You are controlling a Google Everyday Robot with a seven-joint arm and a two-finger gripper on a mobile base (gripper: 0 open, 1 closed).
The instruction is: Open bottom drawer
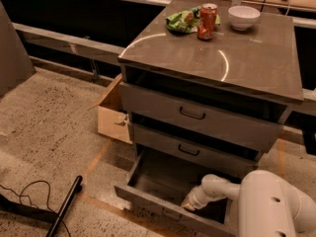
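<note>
The bottom drawer [148, 194] of the grey-brown cabinet is pulled out, showing its shallow grey tray. Its front panel runs along the lower edge of the view. My gripper [188, 205] reaches down from the white arm [224, 187] at the lower right. It sits just inside the drawer, against the back of the front panel near its middle. The drawer's handle is visible. The two drawers above, the top one [193, 113] and the middle one [188, 150], stand slightly ajar.
On the cabinet top [237, 58] are a red can [207, 21], a green bag [181, 20] and a white bowl [243, 17]. A cardboard box [112, 113] stands left of the cabinet. A black pole [64, 206] and cable [24, 194] lie on the floor.
</note>
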